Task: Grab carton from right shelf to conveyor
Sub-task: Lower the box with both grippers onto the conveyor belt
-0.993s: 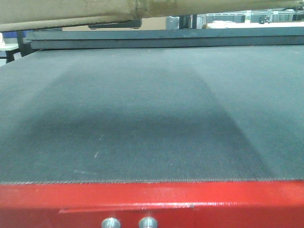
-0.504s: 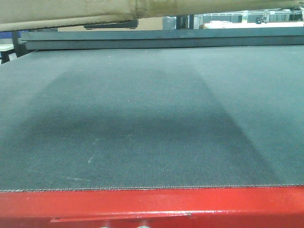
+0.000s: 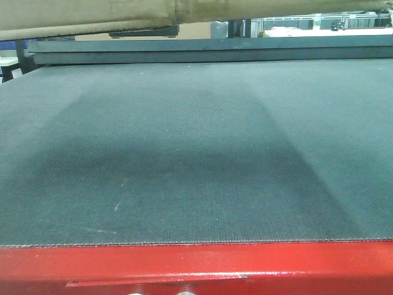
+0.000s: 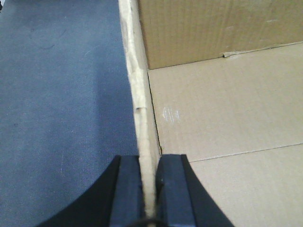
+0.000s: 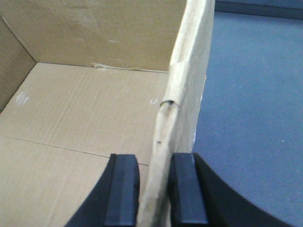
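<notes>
The brown carton (image 3: 86,15) hangs along the top edge of the front view, above the dark grey conveyor belt (image 3: 196,153) with its red frame (image 3: 196,267), and throws a shadow on the belt. In the left wrist view my left gripper (image 4: 149,161) is shut on the carton's (image 4: 222,104) left wall, with the belt (image 4: 61,94) below. In the right wrist view my right gripper (image 5: 154,161) pinches the right wall of the open carton (image 5: 94,104) over the belt (image 5: 251,104). The right shelf is out of view.
A dark raised edge (image 3: 202,49) runs across the far side of the belt. Beyond it stand pale racks and equipment (image 3: 307,24). Two silver bolts (image 3: 184,291) barely show at the bottom of the red frame.
The front view has shifted, so the red frame sits lower in the picture and its bolts have nearly left the view. The carton stays at the top edge, still held.
</notes>
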